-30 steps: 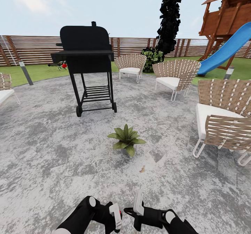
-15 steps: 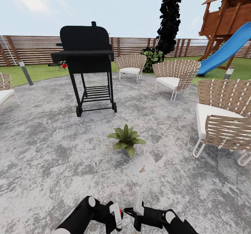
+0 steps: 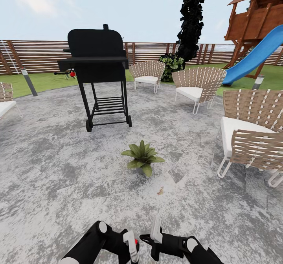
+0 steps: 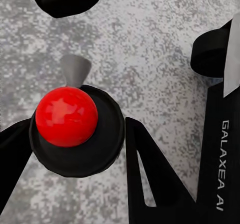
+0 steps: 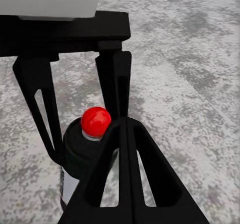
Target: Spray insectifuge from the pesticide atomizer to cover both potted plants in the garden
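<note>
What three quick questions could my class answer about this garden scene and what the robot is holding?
1. True or false: the potted plant stands on grass.
2. What stands beyond the plant on the patio? A) a black grill B) a bicycle C) a dining table
3. Fill in: the pesticide atomizer held in the left gripper has a ___ ball on top.

Key: 1 false, it stands on the grey patio; 2 A; 3 red.
</note>
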Tool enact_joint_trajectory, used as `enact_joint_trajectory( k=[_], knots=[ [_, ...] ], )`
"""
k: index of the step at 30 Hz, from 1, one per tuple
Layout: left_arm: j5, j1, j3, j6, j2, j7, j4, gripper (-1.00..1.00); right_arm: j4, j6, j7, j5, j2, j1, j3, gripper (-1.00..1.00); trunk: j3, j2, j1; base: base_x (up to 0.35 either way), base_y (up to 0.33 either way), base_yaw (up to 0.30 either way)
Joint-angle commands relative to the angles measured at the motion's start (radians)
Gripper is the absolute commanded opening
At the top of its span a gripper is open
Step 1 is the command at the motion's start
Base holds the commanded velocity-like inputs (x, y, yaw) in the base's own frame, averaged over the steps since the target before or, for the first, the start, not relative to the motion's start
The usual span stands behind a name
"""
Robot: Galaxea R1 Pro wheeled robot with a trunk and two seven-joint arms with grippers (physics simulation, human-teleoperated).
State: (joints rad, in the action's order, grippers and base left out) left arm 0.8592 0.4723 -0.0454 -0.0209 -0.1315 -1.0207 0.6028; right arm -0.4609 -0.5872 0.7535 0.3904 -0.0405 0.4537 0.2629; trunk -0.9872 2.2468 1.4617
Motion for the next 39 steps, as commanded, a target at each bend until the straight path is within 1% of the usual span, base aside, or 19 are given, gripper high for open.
enact_joint_trajectory(
  k=[1, 3, 6, 7, 9, 24, 25, 28, 30, 32, 33, 36, 37, 38, 39],
  knots=[
    [0.006, 0.0, 0.001, -0.002, 0.0, -0.002, 0.002, -1.0, 0.0, -0.003, 0.0, 0.006, 0.0, 0.0, -0.001, -1.0, -0.001, 0.0, 0.0, 0.0, 0.0, 0.0],
    [0.005, 0.0, 0.002, -0.002, 0.0, -0.001, 0.004, -1.0, 0.0, -0.003, 0.0, 0.006, -0.001, 0.001, -0.001, -1.0, -0.001, 0.0, 0.0, 0.0, 0.0, 0.0],
    [-0.02, 0.0, 0.001, -0.003, 0.001, 0.001, 0.006, -1.0, 0.0, -0.003, 0.0, 0.006, -0.001, 0.001, -0.001, -1.0, -0.001, 0.0, 0.0, 0.0, 0.0, 0.0],
    [-0.034, 0.0, -0.001, -0.003, 0.002, 0.001, 0.006, -1.0, 0.001, -0.003, 0.0, 0.006, -0.001, 0.0, -0.001, -1.0, -0.001, 0.0, 0.0, 0.0, 0.0, 0.0],
    [-0.047, 0.0, -0.002, -0.004, 0.002, 0.001, 0.006, -1.0, 0.001, -0.003, 0.0, 0.005, 0.0, 0.0, -0.001, -1.0, -0.001, 0.0, 0.0, 0.0, 0.0, 0.0],
    [-0.056, 0.0, -0.001, -0.005, 0.0, -0.004, 0.008, -1.0, 0.001, -0.003, 0.0, 0.006, -0.001, 0.001, -0.001, -1.0, -0.001, 0.0, 0.0, 0.0, 0.0, 0.0],
    [-0.064, 0.0, -0.002, -0.005, 0.001, -0.005, 0.009, -1.0, 0.001, -0.003, 0.0, 0.006, -0.001, 0.0, -0.001, -1.0, -0.001, 0.0, 0.0, 0.0, 0.0, 0.0],
    [-0.062, 0.0, -0.008, -0.005, 0.007, 0.0, -0.002, -1.0, 0.001, -0.003, 0.0, 0.006, 0.0, 0.0, -0.001, -1.0, -0.001, 0.0, 0.0, 0.0, 0.0, 0.0],
    [-0.055, 0.0, -0.008, -0.005, 0.02, 0.003, -0.004, -1.0, 0.001, -0.003, 0.0, 0.007, 0.0, 0.001, -0.001, -1.0, -0.001, 0.0, 0.0, 0.0, 0.0, 0.0],
    [-0.053, 0.0, -0.007, -0.004, 0.051, 0.004, -0.004, -1.0, 0.001, -0.003, 0.0, 0.007, 0.0, 0.0, -0.001, -1.0, -0.001, 0.0, 0.0, 0.0, 0.0, 0.0],
    [-0.053, 0.0, -0.007, -0.004, 0.062, 0.004, -0.004, -1.0, 0.001, -0.003, 0.0, 0.007, 0.0, 0.0, -0.001, -1.0, -0.001, 0.0, 0.0, 0.0, 0.0, 0.0],
    [-0.052, -0.001, -0.006, -0.003, 0.115, 0.004, -0.005, -1.0, 0.001, -0.003, 0.0, 0.007, 0.001, 0.0, -0.001, -1.0, -0.001, 0.0, 0.0, 0.0, 0.0, 0.0],
    [-0.052, -0.001, -0.006, -0.003, 0.125, 0.004, -0.005, -1.0, 0.002, -0.003, 0.0, 0.007, 0.001, 0.0, -0.001, -1.0, -0.001, 0.0, 0.0, 0.0, 0.0, 0.0],
    [-0.052, -0.001, -0.005, -0.003, 0.141, 0.005, -0.005, -1.0, 0.002, -0.003, 0.0, 0.007, 0.001, 0.0, -0.001, -1.0, -0.001, 0.0, 0.0, 0.0, 0.0, 0.0],
    [-0.052, -0.001, -0.004, -0.004, 0.152, 0.005, -0.005, -1.0, 0.002, -0.003, -0.001, 0.007, 0.001, 0.0, -0.001, -1.0, -0.001, 0.0, 0.0, 0.0, 0.0, 0.0]
  ],
)
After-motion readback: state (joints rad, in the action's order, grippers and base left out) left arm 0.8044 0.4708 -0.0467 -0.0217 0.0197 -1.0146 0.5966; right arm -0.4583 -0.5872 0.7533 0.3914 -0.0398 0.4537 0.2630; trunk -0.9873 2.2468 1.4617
